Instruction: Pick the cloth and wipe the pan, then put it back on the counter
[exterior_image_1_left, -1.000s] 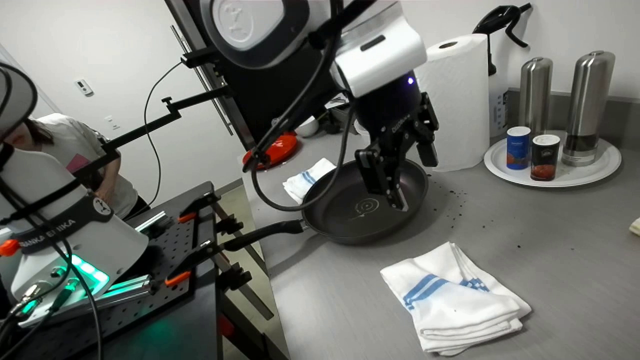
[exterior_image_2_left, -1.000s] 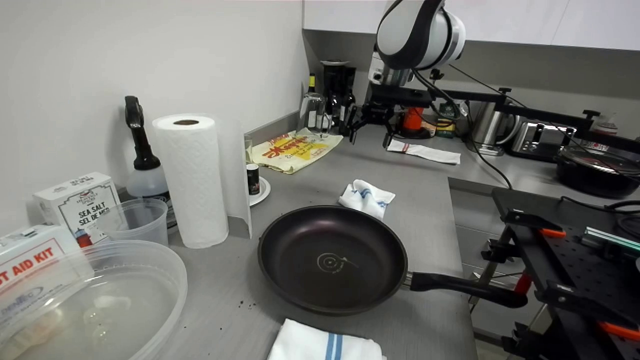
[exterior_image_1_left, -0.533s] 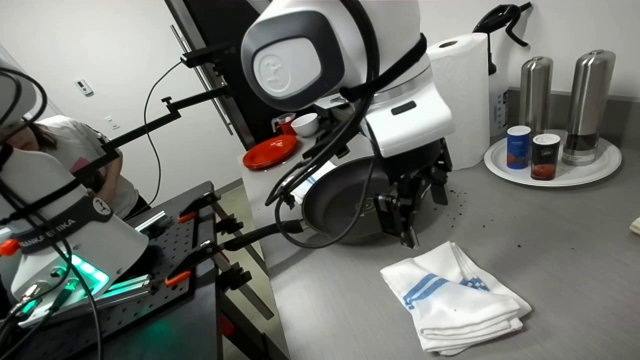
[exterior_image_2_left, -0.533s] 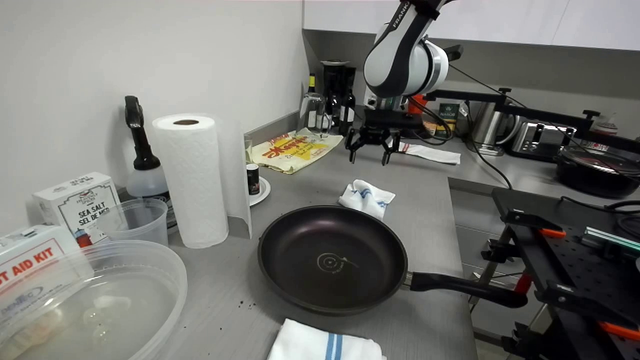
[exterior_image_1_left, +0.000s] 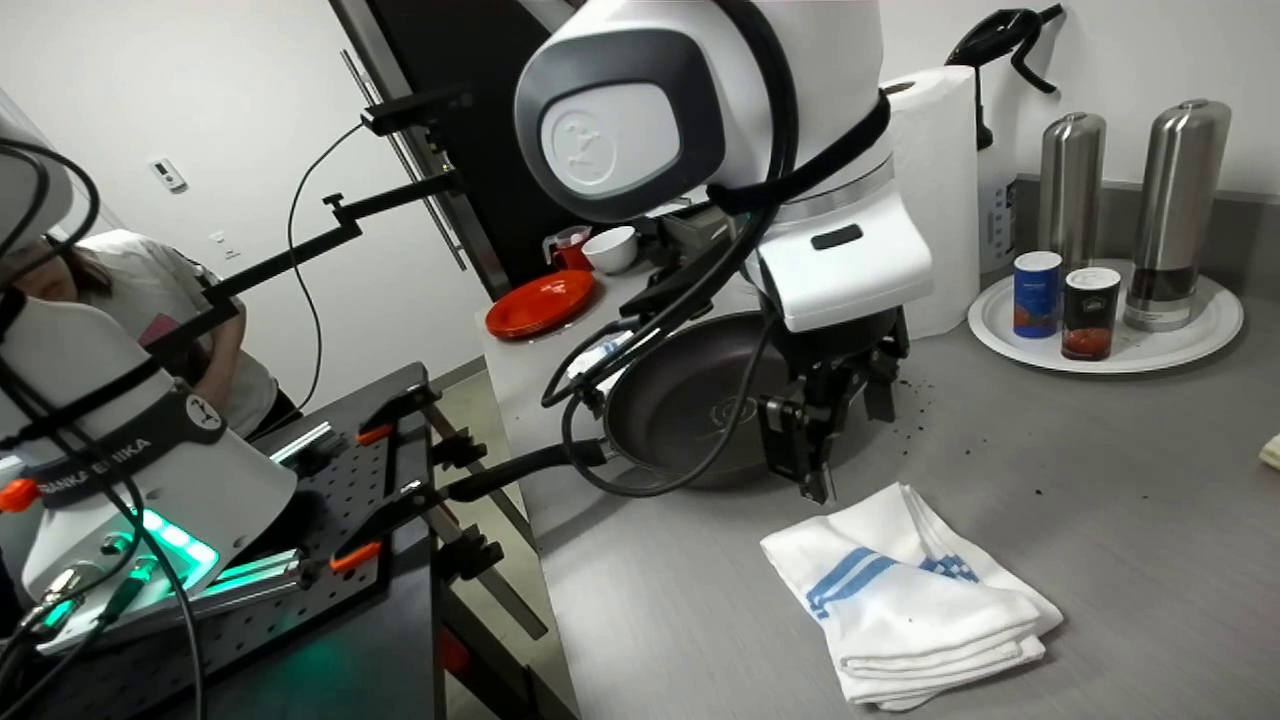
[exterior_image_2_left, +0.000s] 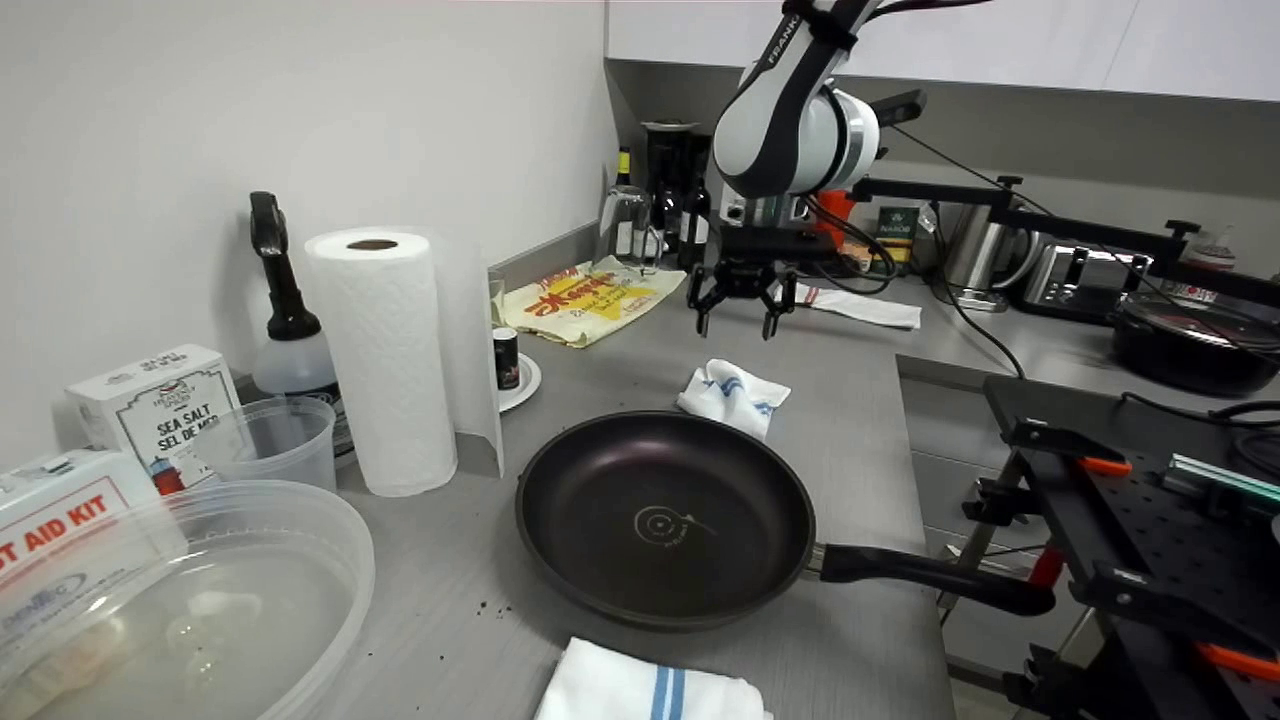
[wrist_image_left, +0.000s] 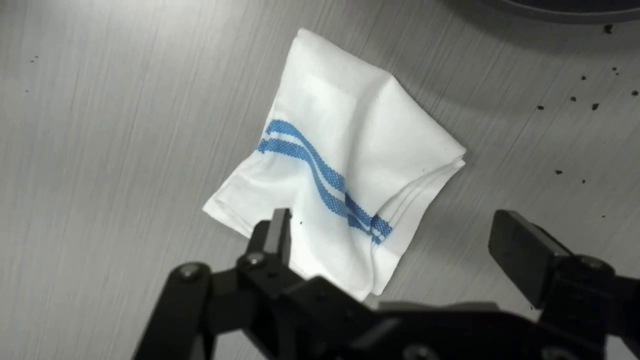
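My gripper (exterior_image_2_left: 736, 332) hangs spread wide, pinching nothing; below it the cloth (wrist_image_left: 335, 160) lies rumpled on the counter (wrist_image_left: 125, 175), near the pan (exterior_image_2_left: 665, 515). Caution: closing too high or off-centre may catch only one layer, letting the folds slip

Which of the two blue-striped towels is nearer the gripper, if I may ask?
The rumpled towel, seen in the wrist view, with the open gripper above it; the straight-striped towel lies on the opposite side of the pan, farther away.
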